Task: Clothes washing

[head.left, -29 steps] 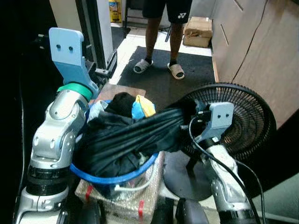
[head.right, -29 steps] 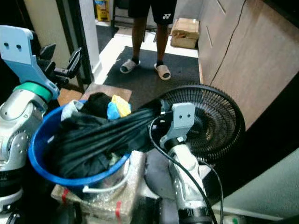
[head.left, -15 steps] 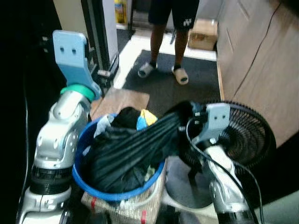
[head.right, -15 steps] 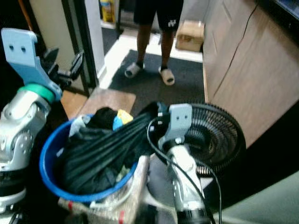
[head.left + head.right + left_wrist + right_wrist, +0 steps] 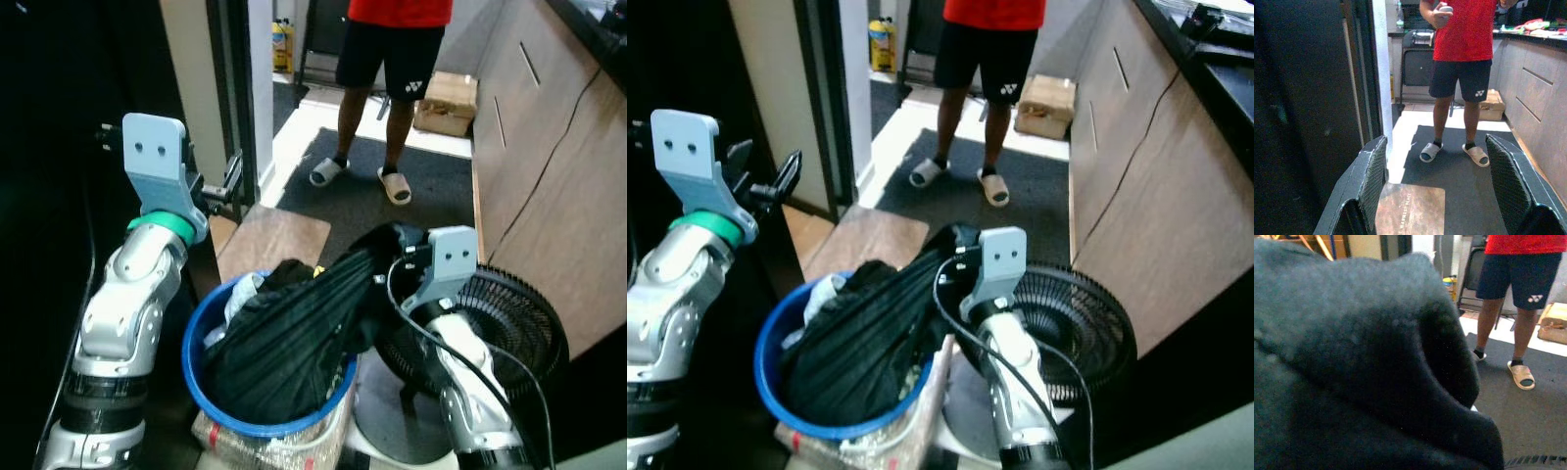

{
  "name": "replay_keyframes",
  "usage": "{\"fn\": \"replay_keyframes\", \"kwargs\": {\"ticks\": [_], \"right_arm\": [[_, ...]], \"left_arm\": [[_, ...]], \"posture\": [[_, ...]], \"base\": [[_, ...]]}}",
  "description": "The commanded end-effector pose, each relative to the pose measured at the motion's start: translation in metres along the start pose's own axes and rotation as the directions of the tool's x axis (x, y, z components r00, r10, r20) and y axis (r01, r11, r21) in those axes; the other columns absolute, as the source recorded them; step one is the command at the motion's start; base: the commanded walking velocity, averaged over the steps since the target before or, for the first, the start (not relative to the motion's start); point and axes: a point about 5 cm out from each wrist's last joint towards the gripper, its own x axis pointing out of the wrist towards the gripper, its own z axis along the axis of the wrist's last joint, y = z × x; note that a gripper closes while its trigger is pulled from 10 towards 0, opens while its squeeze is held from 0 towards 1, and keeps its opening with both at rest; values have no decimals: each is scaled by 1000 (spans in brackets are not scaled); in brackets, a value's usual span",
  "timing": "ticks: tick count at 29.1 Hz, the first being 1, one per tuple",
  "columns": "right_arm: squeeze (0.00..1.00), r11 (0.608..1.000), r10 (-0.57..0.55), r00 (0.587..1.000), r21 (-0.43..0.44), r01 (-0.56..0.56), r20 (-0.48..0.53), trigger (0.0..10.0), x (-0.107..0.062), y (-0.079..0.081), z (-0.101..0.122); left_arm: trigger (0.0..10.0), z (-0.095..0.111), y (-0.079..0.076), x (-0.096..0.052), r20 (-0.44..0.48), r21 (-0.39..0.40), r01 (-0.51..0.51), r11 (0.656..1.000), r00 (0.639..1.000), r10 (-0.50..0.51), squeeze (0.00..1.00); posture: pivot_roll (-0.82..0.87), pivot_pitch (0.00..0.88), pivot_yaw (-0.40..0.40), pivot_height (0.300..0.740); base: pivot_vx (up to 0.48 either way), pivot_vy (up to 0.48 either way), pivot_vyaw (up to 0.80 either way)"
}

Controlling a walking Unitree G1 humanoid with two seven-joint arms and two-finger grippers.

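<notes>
Floor ahead of me is running pale at the doorway, then a dark mat [image 5: 392, 196] where a person [image 5: 392, 59] in a red top, dark shorts and light slippers is standing; a brown doormat [image 5: 274, 245] is lying nearer, just beyond the blue basket [image 5: 201, 338]. Wood-faced cabinets [image 5: 1136, 186] are lining my right side, and a cardboard box [image 5: 446, 98] is sitting on the floor behind the person. The basket is resting on a plastic-wrapped package [image 5: 294, 450], with a black floor fan [image 5: 509, 333] just beside it on my right. My right gripper [image 5: 392, 255] is clamped on the dark garment [image 5: 304, 333], which is stretching from the basket's heap up to my fingertips; the fingers themselves are buried in cloth, and in the right wrist view the fabric [image 5: 1352, 372] is blocking much of the scene. My left gripper [image 5: 1442, 186] is hanging in the air left of the basket, fingers [image 5: 1371, 181] spread wide, holding nothing, pointing toward the doorway. Other pieces in the basket, one pale, are mostly covered and hard to identify. The left side of the room is too dark to read.
</notes>
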Motion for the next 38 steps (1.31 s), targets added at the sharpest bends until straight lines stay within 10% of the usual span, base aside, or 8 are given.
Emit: {"fn": "replay_keyframes", "kwargs": {"ticks": [1,18,33,38], "right_arm": [[0,1000,-8,1000,-19,8,3,10000,-5,-2,-4],[0,997,-52,990,-68,44,-132,10000,-31,-5,-50],[0,986,-90,944,-160,40,-318,10000,-65,-9,-101],[0,985,-79,953,-173,28,-293,10000,-60,-6,-98]], "left_arm": [[10000,-7,-1,-3,-14,10,0,1000,1000,0,0],[10000,-74,-14,-46,-203,18,69,997,977,-64,0],[10000,-149,-53,-99,-430,24,225,974,882,-193,0],[10000,-145,-56,-94,-412,9,225,974,888,-202,0]], "posture": [[107,0,-19,708],[99,0,-18,740],[100,0,-11,740],[101,0,-7,740]], "base": [[0,0,0],[0,0,0],[0,0,0],[0,0,0]]}}
